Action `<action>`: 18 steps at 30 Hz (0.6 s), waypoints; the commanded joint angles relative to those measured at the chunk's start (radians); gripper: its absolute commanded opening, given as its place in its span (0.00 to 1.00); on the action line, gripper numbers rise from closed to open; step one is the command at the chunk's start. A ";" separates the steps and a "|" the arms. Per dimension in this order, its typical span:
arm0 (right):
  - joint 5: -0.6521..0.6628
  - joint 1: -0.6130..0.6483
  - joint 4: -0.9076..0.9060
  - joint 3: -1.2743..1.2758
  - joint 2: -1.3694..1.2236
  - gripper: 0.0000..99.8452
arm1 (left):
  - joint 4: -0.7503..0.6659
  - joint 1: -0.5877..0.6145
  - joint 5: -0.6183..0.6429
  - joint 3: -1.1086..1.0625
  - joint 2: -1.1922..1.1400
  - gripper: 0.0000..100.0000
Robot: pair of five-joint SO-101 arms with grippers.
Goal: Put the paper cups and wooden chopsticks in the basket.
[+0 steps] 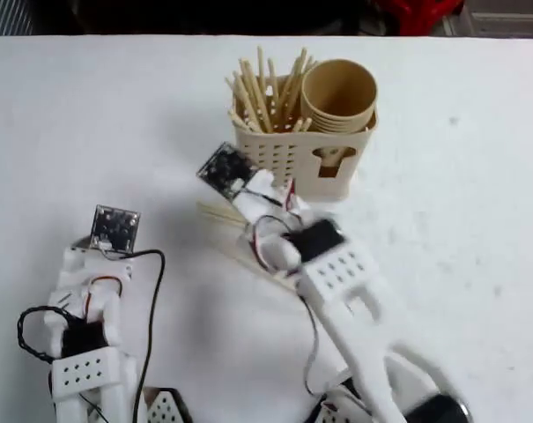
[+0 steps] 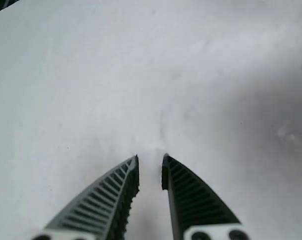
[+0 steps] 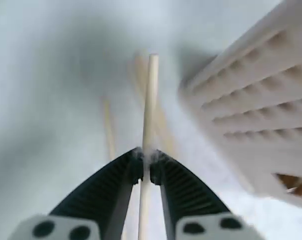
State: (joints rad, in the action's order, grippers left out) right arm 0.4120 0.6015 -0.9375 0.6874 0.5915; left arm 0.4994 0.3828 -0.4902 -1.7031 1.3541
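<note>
The left pincer [image 2: 150, 159] is kept narrowly apart and empty over the bare desk [image 2: 91, 75], parked at eight o'clock. One wooden chopstick [image 3: 151, 100] is clamped in the right pincer [image 3: 146, 155], apparently for loading into the basket [image 1: 284, 163] at one o'clock, where paper cups [image 1: 339, 92] are already nested.

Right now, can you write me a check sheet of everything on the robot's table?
Surface: plain white table.
Job's things: the basket holds stacked paper cups and a bundle of chopsticks; loose chopsticks lie on the table beside it; one chopstick is in the right gripper.
Clutter: nothing seen.
Grippers: right gripper shut on that chopstick, close to the basket; left gripper slightly open, holding nothing, over bare table.
Cables: a black cable hangs along the left arm; thin wires on the right arm.
Surroundings: dark space past the table's far edge, with a red object.
</note>
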 commanded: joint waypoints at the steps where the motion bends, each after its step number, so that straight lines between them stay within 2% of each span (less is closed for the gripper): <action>1: -0.011 0.007 0.012 -0.114 0.183 0.02 | -0.018 -0.013 0.006 0.005 0.008 0.09; 4: -0.015 -0.021 0.016 -0.281 0.203 0.02 | -0.018 -0.013 0.006 0.005 0.008 0.09; 7: -0.112 -0.067 0.042 -0.482 0.136 0.02 | -0.018 -0.013 0.006 0.005 0.008 0.09; 11: -0.201 -0.116 0.182 -0.692 -0.016 0.02 | -0.018 -0.013 0.006 0.005 0.008 0.09; 18: -0.203 -0.127 0.410 -0.885 -0.271 0.02 | -0.018 -0.013 0.006 0.005 0.008 0.09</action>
State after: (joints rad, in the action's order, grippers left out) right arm 0.2140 0.4849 -0.6045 -0.0997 0.3813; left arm 0.4994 0.3828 -0.4902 -1.7031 1.3541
